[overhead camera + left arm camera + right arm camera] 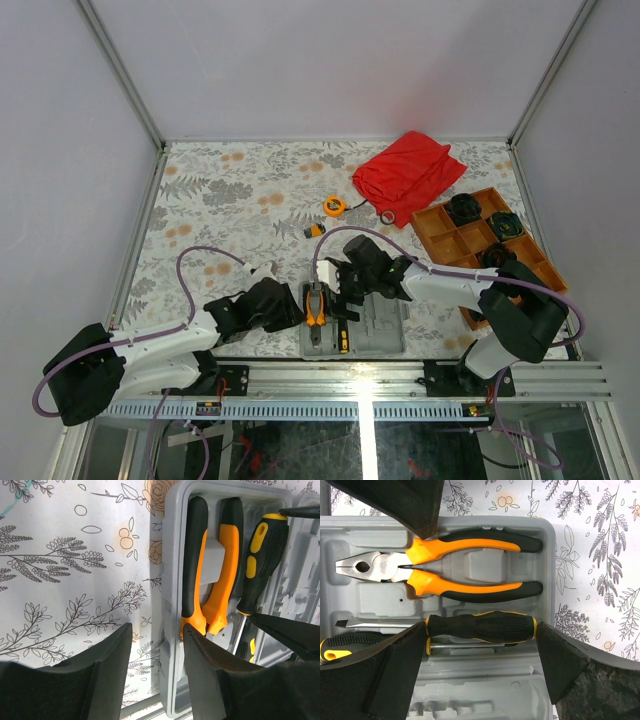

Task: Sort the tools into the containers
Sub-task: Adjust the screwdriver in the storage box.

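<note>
Smooth orange-and-black pliers point(470, 567) lie in the moulded grey tray point(547, 570) (at the floral table's point(230, 190) six o'clock), a knurled screwdriver point(480, 626) beside them between the right gripper's point(481, 630) wide-open jaws, the left gripper point(157, 630) half-open astride the tray's rim.

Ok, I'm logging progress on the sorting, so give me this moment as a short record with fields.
case: grey, lying open at the near table edge
in case: pliers, two screwdrivers
loose on table: tape measure, small orange piece
left tool: open, straddling the case wall beside the pliers
right tool: open wide, spanning one screwdriver handle end to end
</note>
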Robot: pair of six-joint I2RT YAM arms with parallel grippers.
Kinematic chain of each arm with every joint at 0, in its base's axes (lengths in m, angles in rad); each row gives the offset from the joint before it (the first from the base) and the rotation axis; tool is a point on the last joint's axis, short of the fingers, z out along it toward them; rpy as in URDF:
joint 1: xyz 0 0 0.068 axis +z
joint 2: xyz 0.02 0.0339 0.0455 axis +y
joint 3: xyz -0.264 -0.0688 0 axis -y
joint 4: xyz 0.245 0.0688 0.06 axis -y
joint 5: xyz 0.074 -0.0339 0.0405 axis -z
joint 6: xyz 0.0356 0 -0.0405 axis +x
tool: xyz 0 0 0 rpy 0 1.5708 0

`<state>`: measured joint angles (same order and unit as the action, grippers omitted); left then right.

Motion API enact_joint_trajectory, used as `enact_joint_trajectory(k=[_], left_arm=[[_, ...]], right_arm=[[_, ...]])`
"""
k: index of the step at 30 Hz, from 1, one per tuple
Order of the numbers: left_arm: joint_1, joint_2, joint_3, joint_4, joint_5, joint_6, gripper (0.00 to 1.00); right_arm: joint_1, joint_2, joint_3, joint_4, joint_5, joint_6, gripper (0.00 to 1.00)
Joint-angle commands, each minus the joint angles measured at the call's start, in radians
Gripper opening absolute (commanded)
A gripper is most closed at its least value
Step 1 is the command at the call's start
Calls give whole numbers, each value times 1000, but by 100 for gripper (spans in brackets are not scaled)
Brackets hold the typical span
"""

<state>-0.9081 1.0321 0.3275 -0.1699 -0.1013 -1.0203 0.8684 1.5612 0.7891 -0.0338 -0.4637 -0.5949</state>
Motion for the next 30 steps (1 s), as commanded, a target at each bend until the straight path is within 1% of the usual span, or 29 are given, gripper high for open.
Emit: enact_joint_trajectory(k=[1, 6, 9, 18, 21, 22, 24, 26, 28, 30], left_arm=[[3, 17, -16, -74, -16, 19, 45], [2, 13, -15, -76, -16, 19, 45], [3, 11, -15, -78, -18, 20, 45], [3, 9, -16, -75, -16, 19, 45], [3, 5, -15, -77, -15, 20, 44], [3, 4, -14, -78, -15, 21, 44], [2, 1, -13, -83, -16, 22, 44], [2, -8, -14, -86, -16, 20, 45], [3, -20, -14, -90, -16, 19, 45], [3, -33, -10, -96, -18, 19, 45]], right_arm=[[-9, -7, -5, 73, 24, 52, 93], [-8, 18, 14, 73, 31, 63, 94], [-8, 25, 19, 59, 34, 55, 100], [-9, -30, 25, 17, 26, 42, 99], [-8, -82, 15, 34, 34, 82, 99], [-8, -107, 5, 54, 54, 124, 99], [-9, -156, -27, 123, 133, 288, 99], [-9, -203, -55, 152, 220, 445, 99], [-8, -239, -71, 135, 324, 613, 95], [-8, -262, -65, 60, 432, 791, 94]])
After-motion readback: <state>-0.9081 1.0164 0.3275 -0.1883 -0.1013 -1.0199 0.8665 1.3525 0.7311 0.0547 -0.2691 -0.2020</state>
